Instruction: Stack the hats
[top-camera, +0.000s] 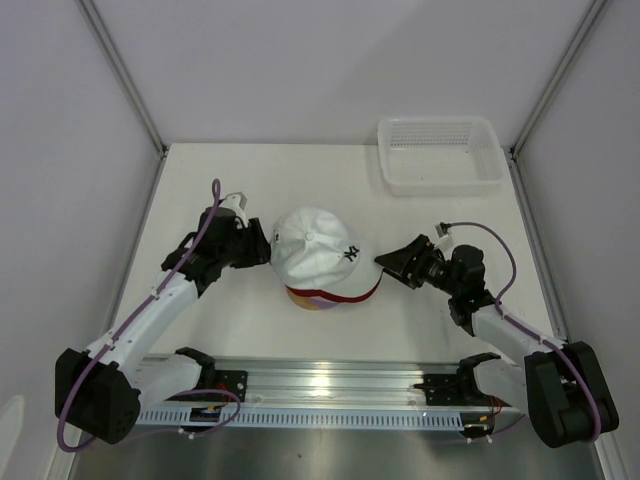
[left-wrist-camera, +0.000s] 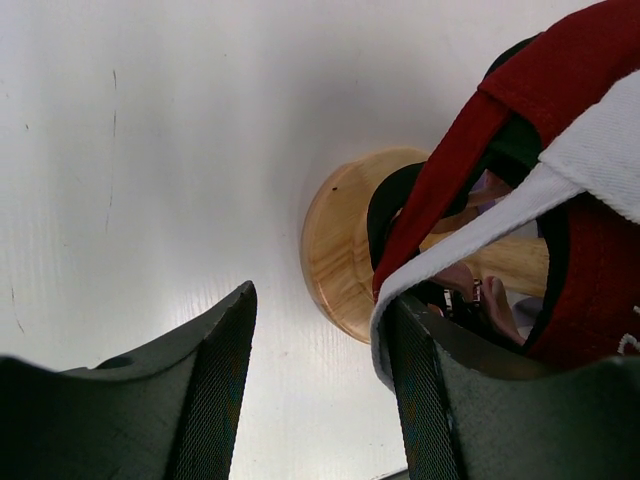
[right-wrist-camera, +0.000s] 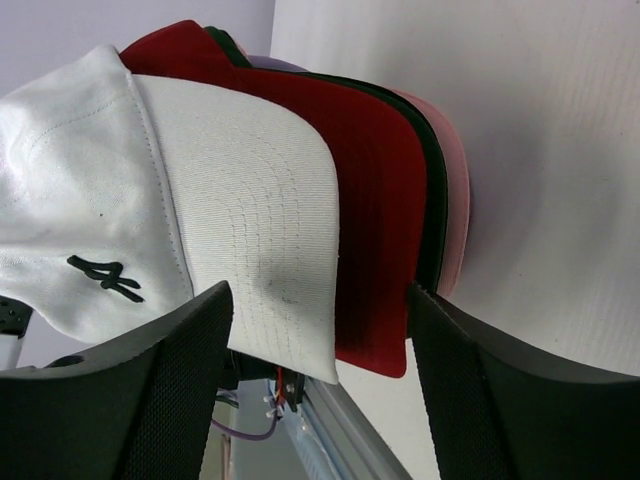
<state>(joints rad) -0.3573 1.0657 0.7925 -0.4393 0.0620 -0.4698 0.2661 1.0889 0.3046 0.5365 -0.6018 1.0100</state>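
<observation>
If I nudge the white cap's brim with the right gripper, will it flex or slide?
The white cap has a row-stitched brim, probably stiff, so it should push as one piece. Its fabric crown likely dents. It just rests on the red cap, so it may slide.

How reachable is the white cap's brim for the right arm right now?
Probably yes. The right gripper is open and points at the brim of the white cap, the topmost one. In the wrist view the brim shows between its fingers, and nothing stands in the way.
</observation>
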